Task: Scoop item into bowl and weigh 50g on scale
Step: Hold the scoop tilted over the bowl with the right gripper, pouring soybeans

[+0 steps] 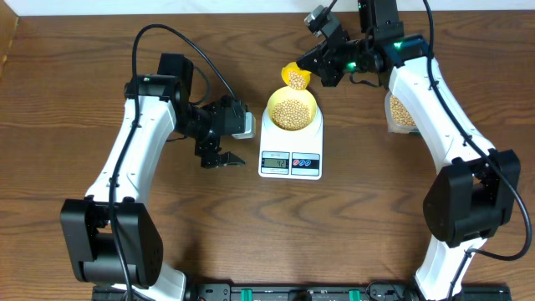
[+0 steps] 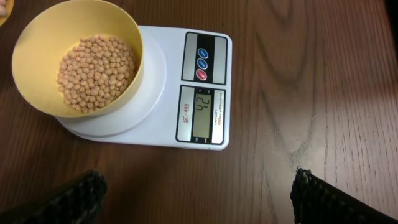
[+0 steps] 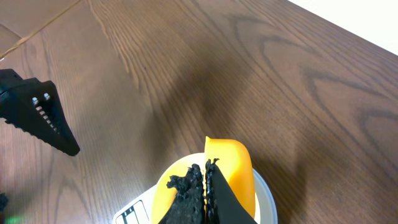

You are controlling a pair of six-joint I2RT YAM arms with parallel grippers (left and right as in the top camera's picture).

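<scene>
Broadly, the wooden table (image 1: 75, 50) lay bare on every side of your left gripper (image 1: 222, 160) except toward the scale. Its fingers (image 2: 74, 196) stood spread as wide as they go, holding nothing, with open wood between them. Ahead of those fingers, apart from them, sat the white scale (image 2: 202, 93), its display end the nearer one. Behind your right gripper (image 3: 204, 180), tucked against the right arm and partly hidden by it, stood a clear container (image 1: 401, 113) of beans. On the scale's platform, farther from your left fingers than the display, stood the yellow bowl (image 2: 56, 31), its rim overhanging the platform's edge. Your right fingers were pinched tight on the yellow scoop (image 3: 231, 165), its cup reaching past the fingertips at the bowl's far rim; whether they touched, you could not tell. Tan beans (image 2: 96, 71) lay heaped low in the bowl, well under its rim, and more sat in the scoop.
</scene>
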